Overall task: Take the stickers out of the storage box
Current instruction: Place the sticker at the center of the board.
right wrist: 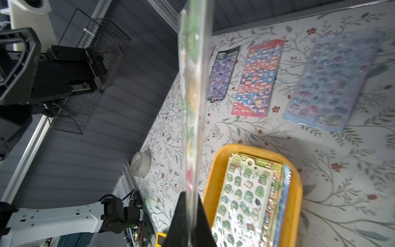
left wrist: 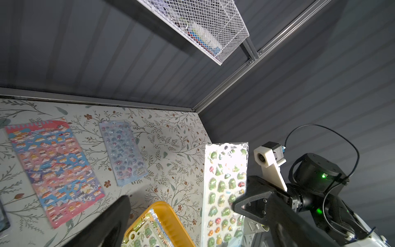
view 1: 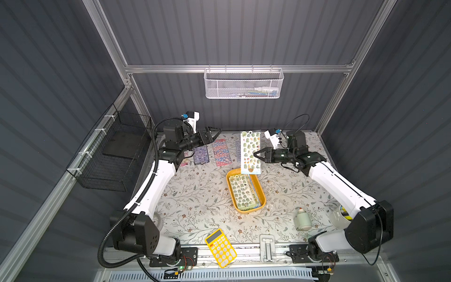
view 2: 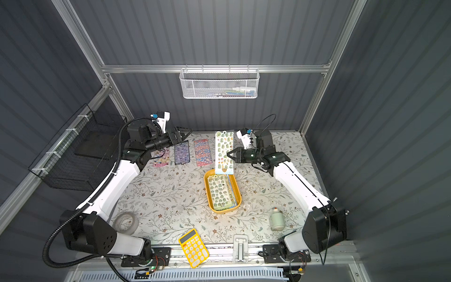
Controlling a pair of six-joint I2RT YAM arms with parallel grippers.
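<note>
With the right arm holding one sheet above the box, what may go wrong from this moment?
1. The right gripper pinches the frog sheet at one long edge only, and the sheet stands upright over the storage box. It is thin and glossy, so it may slip out or swing.
2. If it is laid down next to the blue sheet on the table, it may land partly on top of it.

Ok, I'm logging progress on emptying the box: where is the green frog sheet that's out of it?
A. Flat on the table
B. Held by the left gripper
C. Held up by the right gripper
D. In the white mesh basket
C: the right gripper is shut on the sheet, which stands upright above the box; the left gripper is open and empty.
</note>
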